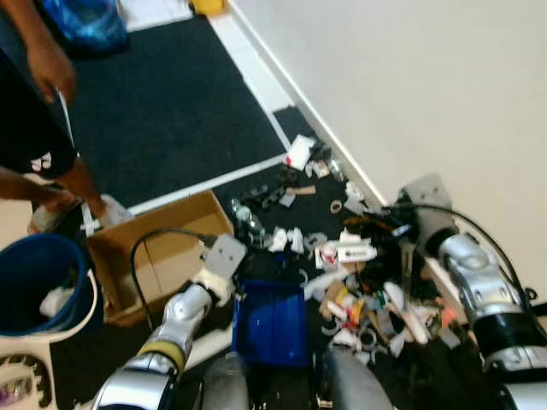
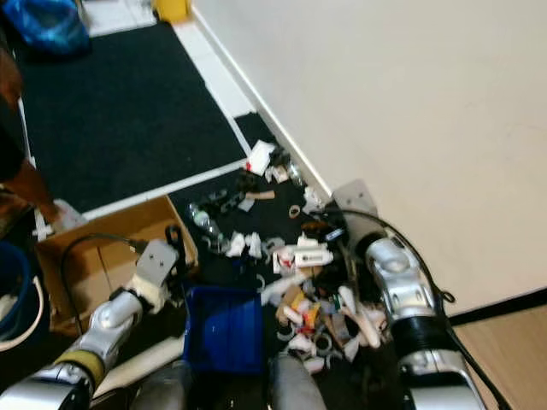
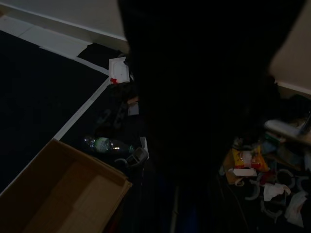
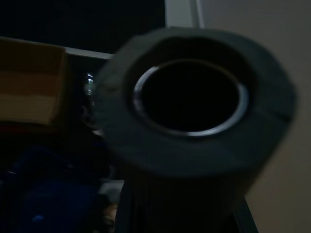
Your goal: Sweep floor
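Blue dustpan [image 1: 271, 323] set flat on the dark floor between the arms, open mouth toward the litter, presumably so the pile can be pushed straight in. Litter pile [image 1: 359, 282] (white caps, rings, scraps, small wrappers) heaped along the base of the white wall [image 1: 444, 102], right of the dustpan and touching its edge; looser bits and a clear plastic bottle [image 3: 104, 144] trailing up toward a white packet [image 1: 300, 152]. Left gripper [image 1: 224, 256] down at the dustpan's rear corner, likely steadying it; finger state not discernible, cannot tell. Right gripper [image 1: 408, 224] low over the pile by the wall; right wrist view blocked by the hollow end of a dark tube [image 4: 192, 104], probably a broom handle; gripped or not, cannot tell. Open cardboard box [image 1: 154, 252] just left of the dustpan, blue bucket [image 1: 38, 282] further left, likely for emptying. Person's hand [image 1: 49, 64] and sandalled feet at far left. Small white logo on the person's dark shorts, unreadable; no other legible writing.
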Motion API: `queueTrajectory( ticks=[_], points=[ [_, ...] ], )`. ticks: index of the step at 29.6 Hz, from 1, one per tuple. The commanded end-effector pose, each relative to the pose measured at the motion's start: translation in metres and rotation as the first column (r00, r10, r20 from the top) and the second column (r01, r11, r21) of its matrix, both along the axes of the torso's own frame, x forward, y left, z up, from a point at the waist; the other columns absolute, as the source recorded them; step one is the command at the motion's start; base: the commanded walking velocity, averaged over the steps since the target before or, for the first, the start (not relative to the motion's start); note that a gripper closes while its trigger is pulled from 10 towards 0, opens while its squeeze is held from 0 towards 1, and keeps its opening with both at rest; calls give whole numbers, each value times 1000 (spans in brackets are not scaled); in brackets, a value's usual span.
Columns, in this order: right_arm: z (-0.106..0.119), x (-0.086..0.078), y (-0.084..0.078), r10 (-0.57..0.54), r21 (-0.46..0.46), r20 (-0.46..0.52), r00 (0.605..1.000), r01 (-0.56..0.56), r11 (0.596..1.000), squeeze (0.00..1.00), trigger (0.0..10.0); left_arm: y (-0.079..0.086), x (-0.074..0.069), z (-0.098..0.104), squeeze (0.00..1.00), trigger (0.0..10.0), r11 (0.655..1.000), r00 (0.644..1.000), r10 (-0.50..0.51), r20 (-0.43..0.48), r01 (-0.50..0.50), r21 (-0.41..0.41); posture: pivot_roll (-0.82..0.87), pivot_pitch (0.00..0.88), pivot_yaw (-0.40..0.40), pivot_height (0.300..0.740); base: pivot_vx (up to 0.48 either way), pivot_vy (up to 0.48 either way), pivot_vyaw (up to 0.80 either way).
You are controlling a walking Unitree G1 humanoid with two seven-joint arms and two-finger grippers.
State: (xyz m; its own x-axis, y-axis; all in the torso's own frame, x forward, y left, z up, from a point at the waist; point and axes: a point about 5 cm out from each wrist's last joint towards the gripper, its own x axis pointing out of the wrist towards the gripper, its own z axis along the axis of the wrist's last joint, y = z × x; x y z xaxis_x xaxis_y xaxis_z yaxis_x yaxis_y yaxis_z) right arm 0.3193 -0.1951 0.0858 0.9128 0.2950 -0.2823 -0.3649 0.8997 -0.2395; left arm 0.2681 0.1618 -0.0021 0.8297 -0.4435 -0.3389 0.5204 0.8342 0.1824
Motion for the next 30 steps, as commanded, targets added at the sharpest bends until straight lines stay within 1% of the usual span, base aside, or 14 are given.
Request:
queueTrajectory(
  ticks=[1,3,4,6,11,13,14,16,20,23,24,27,28,30],
  points=[
    [-7,-5,12,8,96,-49,999,-3,995,0,10000,-9,-3,-3,0,10000,1000,1000,-25,0,25,0,40,260,-83,740,0,0,0],
    [-4,-6,25,19,157,-53,998,-10,988,0,10000,-12,-1,0,0,10000,1000,1000,-22,20,22,-9,30,281,-89,740,0,0,0],
    [-4,-6,25,19,157,-53,998,-10,988,0,10000,-12,-1,0,0,10000,1000,1000,-22,20,22,-9,30,281,-89,740,0,0,0],
    [1,-5,34,-5,248,-69,998,22,969,0,10000,-16,3,4,0,10000,999,999,3,40,-2,-48,20,296,-96,740,0,0,0],
    [7,-4,38,-21,323,-77,997,44,945,0,10000,-20,5,6,0,10000,998,998,9,54,-6,-60,12,304,-99,740,0,0,0],
    [13,-2,42,-33,403,-85,996,65,913,0,10000,-25,6,7,0,10000,998,998,2,62,2,-65,10,307,-100,740,0,0,0],
    [13,-2,42,-33,403,-85,996,65,913,0,10000,-25,6,7,0,10000,998,998,2,62,2,-65,10,307,-100,740,0,0,0],
    [21,-1,46,-33,480,-90,995,73,874,0,10000,-29,7,8,0,10000,998,998,-6,70,10,-65,6,306,-98,740,0,0,0],
    [25,-2,47,-27,504,-94,995,70,861,0,10000,-31,7,8,0,10000,998,997,-9,74,14,-66,11,298,-95,740,0,0,0],
    [31,-1,47,-29,565,-103,994,82,821,0,10000,-31,6,8,0,10000,998,997,-14,77,19,-65,12,291,-91,740,0,0,0],
    [31,-1,47,-29,565,-103,994,82,821,0,10000,-31,6,8,0,10000,998,997,-14,77,19,-65,12,291,-91,740,0,0,0],
    [35,0,47,-27,606,-109,994,88,791,0,10000,-31,6,8,0,10000,998,997,-14,77,19,-64,11,291,-89,740,0,0,0],
    [40,-1,50,6,640,-110,994,66,766,0,10000,-31,6,8,0,10000,998,997,-16,78,21,-64,13,285,-86,740,0,0,0],
    [42,-2,50,18,653,-111,994,59,755,0,10000,-32,6,8,0,10000,998,997,-17,78,22,-64,13,284,-85,740,0,0,0]
  ],
)
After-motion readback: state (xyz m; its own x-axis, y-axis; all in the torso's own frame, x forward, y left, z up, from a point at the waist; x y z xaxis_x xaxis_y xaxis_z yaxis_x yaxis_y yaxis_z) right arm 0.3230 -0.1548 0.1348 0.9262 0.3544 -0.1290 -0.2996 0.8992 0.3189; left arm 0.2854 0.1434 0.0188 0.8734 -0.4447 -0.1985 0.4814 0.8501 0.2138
